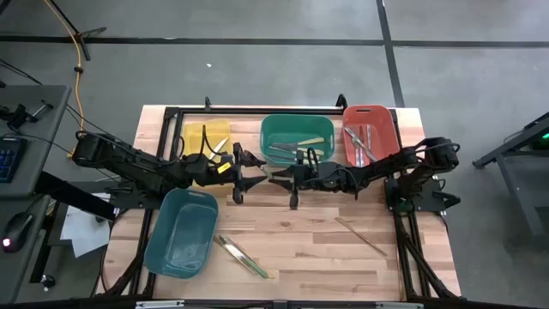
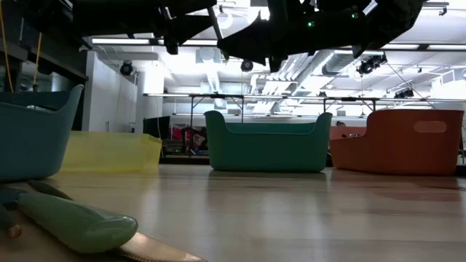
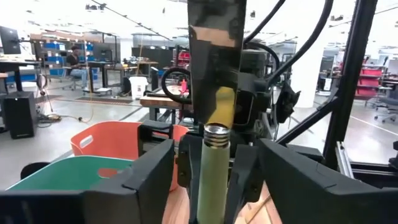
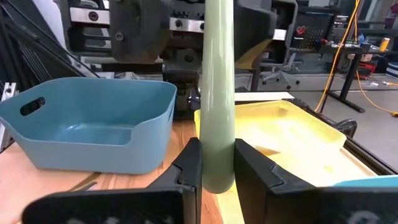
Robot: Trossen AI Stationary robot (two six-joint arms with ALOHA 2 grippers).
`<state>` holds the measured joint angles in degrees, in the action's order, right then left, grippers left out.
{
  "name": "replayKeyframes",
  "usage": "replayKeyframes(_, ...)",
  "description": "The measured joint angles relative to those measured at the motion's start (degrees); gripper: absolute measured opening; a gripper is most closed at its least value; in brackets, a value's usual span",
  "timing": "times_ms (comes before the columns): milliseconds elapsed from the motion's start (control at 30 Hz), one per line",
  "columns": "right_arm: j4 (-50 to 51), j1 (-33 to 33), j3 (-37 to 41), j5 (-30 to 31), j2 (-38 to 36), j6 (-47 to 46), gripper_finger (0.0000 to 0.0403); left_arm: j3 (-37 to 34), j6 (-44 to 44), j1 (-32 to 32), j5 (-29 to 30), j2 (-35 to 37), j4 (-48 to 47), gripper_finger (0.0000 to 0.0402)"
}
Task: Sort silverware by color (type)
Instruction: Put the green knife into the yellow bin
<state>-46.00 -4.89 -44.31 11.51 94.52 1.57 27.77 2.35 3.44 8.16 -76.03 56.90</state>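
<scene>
Because you wanted to pass the pale green utensil across, your right pincer pinched its handle while your left pincer stood wide around its other end.

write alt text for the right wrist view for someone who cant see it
The right gripper is shut on a pale green utensil handle that stands upright between its dark fingers. Behind it sit a light-blue bin and a yellow bin on the wooden table.

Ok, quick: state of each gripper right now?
Left gripper: open, fingers either side of the green-handled utensil, not clamping it.
Right gripper: shut on the green-handled utensil, held above the table between the two arms.
</scene>
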Motion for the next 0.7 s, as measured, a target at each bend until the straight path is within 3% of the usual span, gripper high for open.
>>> replayKeyframes(133, -0.1, 0.0, 0.0, -0.8, 0.0, 0.3, 0.0051, 0.0, 0.0, -0.1, 0.0, 0.0, -0.2, 0.0152)
replayKeyframes(300, 0.1, 0.0, 0.0, -0.5, 0.0, -0.3, 0.0057, 0.0, 0.1, -0.9, -0.2, 0.0, -0.6, 0.0031)
replayKeyframes(533, 1.1, 0.0, 0.0, -0.5, 0.0, 0.0, 0.0098, 0.0, 0.6, -1.5, -0.1, 0.4, -2.4, 0.0033)
replayKeyframes(700, 3.6, 0.0, 0.2, 2.1, -1.1, 1.3, 0.0116, 0.0, -0.5, -1.6, 3.1, 4.9, -9.7, 0.0030)
